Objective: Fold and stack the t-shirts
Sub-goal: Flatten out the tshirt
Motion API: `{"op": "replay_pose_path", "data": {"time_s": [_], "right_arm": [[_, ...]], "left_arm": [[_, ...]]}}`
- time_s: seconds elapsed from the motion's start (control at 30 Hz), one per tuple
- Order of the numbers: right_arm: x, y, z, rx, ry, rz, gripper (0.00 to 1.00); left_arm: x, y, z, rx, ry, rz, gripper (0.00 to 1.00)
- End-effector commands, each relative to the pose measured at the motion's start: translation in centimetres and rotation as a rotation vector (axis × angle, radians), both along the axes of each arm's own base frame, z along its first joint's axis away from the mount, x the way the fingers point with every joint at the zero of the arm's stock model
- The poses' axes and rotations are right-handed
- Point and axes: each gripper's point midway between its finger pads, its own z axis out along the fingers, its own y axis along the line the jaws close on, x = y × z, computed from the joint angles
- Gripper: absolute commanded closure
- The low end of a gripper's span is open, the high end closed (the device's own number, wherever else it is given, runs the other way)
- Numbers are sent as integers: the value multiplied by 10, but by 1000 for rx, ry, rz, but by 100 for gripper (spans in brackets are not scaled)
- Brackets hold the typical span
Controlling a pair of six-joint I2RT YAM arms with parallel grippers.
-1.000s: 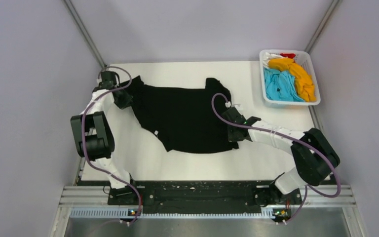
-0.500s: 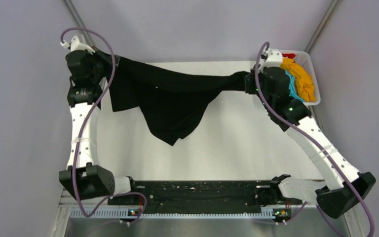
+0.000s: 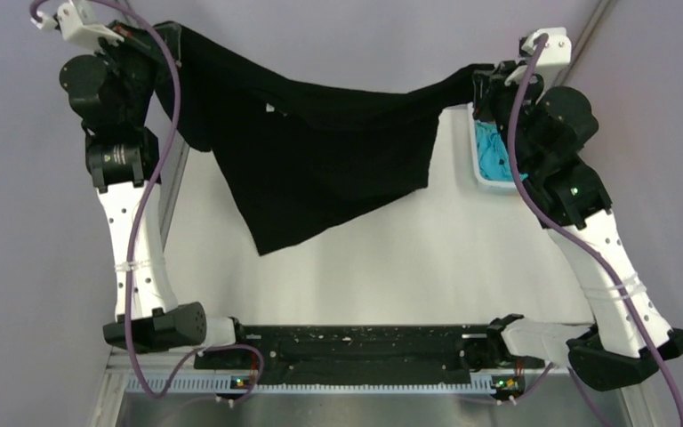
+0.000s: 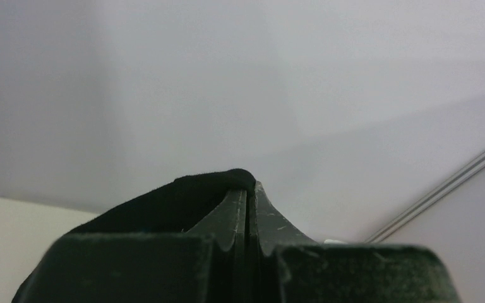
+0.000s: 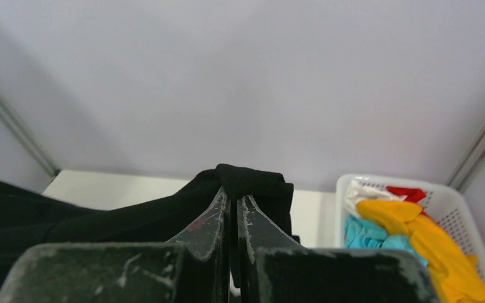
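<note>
Holding black shirt point(image 3: 320, 169) aloft: left gripper point(image 4: 249, 192), right gripper point(image 5: 232, 199) each clamped on opposite edge; cloth hangs spread, likely to shake out creases before flat laydown.

The table point(image 3: 462, 267) is seen from above and behind the arm bases point(image 3: 222, 342) by the top camera. Each wrist camera is mounted close behind its fingers point(image 4: 227, 221), aimed along them toward the far wall point(image 4: 259, 76). The black t-shirt point(image 3: 320, 169) is shared by all views, the white basket point(image 5: 458, 218) by the top and right wrist views.
</note>
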Motion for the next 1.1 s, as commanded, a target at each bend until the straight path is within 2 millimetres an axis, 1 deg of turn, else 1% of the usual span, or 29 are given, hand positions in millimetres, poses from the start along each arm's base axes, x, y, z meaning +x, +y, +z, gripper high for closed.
{"op": "replay_pose_path", "data": {"time_s": [0.0, 0.13, 0.17, 0.2, 0.23, 0.27, 0.3, 0.33, 0.37, 0.4, 0.43, 0.47, 0.5, 0.57, 0.6, 0.63, 0.67, 0.73, 0.8, 0.83, 0.87, 0.93, 0.97, 1.0, 1.07], "right_arm": [[39, -20, 20, -72, -55, -127, 100], [91, -30, 11, -74, -36, -152, 100], [104, -32, 9, -67, -35, -146, 100], [122, -29, 0, -66, -21, -124, 100], [135, -30, 2, -60, -36, -106, 100], [146, -29, 7, -37, -53, -92, 100], [157, -30, 12, -21, -68, -92, 100], [159, -32, 36, -5, -121, -92, 100], [164, -31, 52, -3, -158, -92, 100], [167, -31, 66, 3, -189, -97, 100], [165, -32, 87, 10, -232, -98, 100], [166, -32, 100, 12, -260, -99, 100], [161, -33, 116, 20, -299, -103, 100], [142, -36, 147, 38, -384, -101, 100], [134, -38, 156, 49, -409, -101, 100], [124, -39, 163, 56, -429, -95, 100], [115, -40, 167, 55, -440, -87, 100], [100, -41, 165, 52, -441, -77, 100], [94, -39, 147, 36, -414, -59, 100], [97, -34, 128, 16, -374, -36, 100], [94, -29, 117, 0, -351, -4, 100], [90, -17, 86, -26, -278, 68, 100], [83, -13, 69, -32, -231, 99, 100], [78, -8, 49, -31, -178, 135, 100], [71, 5, -10, -24, -15, 212, 100]], "left_arm": [[31, 3, 29, 9, -70, -20, 100], [77, -5, 30, -12, -71, -125, 100], [91, -6, 28, -21, -70, -146, 100], [103, -8, 28, -30, -76, -176, 100], [115, -9, 27, -52, -78, -199, 100], [133, -9, 20, -69, -71, -224, 100], [133, -13, 32, -83, -106, -258, 100], [136, -15, 36, -90, -135, -281, 100], [133, -18, 48, -89, -197, -300, 100], [131, -16, 57, -109, -233, -295, 100], [127, -15, 65, -113, -258, -286, 100], [121, -14, 73, -106, -283, -270, 100], [111, -12, 84, -95, -310, -249, 100], [88, -10, 106, -66, -365, -211, 100], [71, -12, 120, -45, -396, -199, 100], [59, -13, 128, -20, -414, -188, 100], [50, -16, 131, 0, -420, -185, 100], [43, -18, 125, 26, -397, -181, 100], [41, -21, 111, 47, -356, -187, 100], [45, -21, 98, 54, -321, -190, 100], [48, -22, 83, 60, -283, -194, 100], [56, -22, 41, 74, -183, -197, 100], [59, -20, 19, 79, -132, -184, 100], [62, -15, -11, 74, -64, -156, 100], [63, -3, -68, 53, 54, -84, 100]]}}
